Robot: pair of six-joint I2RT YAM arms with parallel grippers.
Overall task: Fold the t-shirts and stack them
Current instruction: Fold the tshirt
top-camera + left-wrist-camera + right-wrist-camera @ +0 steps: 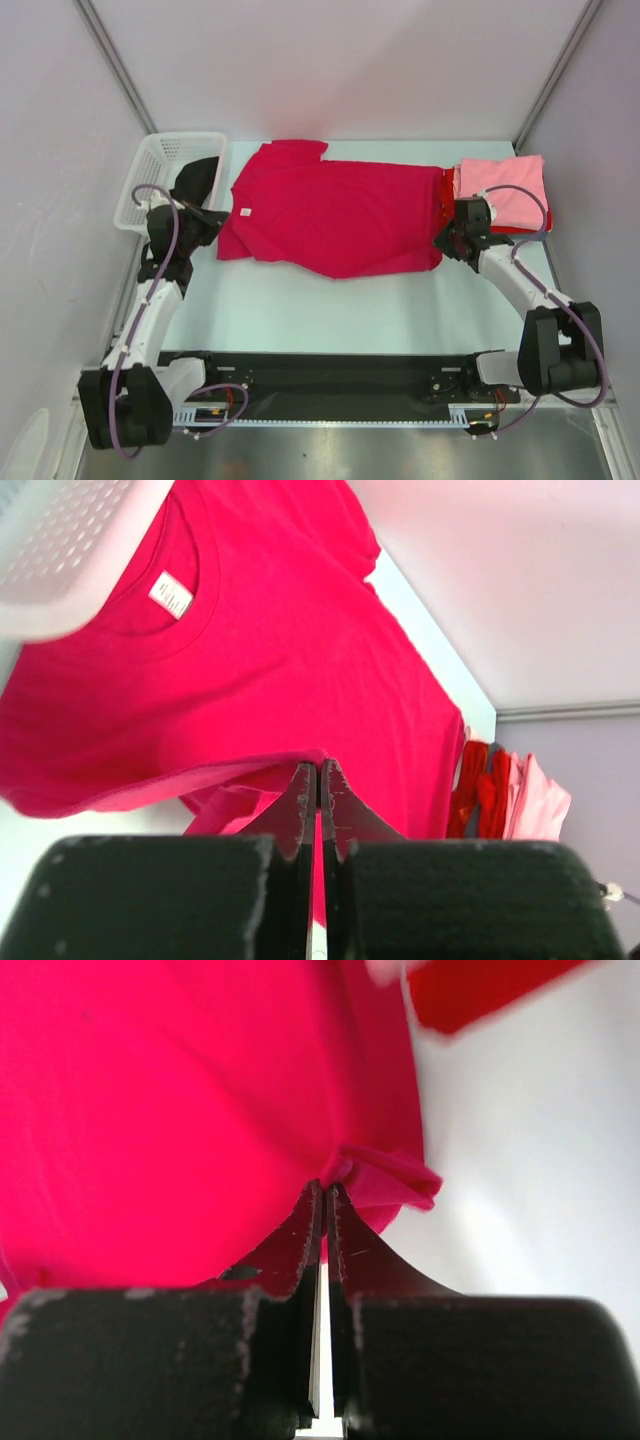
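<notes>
Top view: the crimson t-shirt (330,215) lies spread out mid-worktop (330,310). The left fingers (214,221) are at its 9 o'clock edge and the right fingers (443,239) at 3. A folded pink t-shirt (505,180) sits on a red t-shirt (450,186) at 2 o'clock. A white basket (150,170) holding a black t-shirt (200,178) is at 10.

Left wrist: fingers (298,810) pressed together, pinching a fold of crimson cloth.

Right wrist: same deal, fingers (352,1250) nipping a bunched edge.

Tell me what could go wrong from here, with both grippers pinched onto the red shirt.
1. The right gripper is shut on only a small bunch at the edge of the crimson t-shirt; it may slip out on a lift.
2. That gripper sits right beside the folded stack, so a swing could nudge the pink top layer.
3. The left gripper works close to the white basket, and the black shirt at its rim could snag.
</notes>
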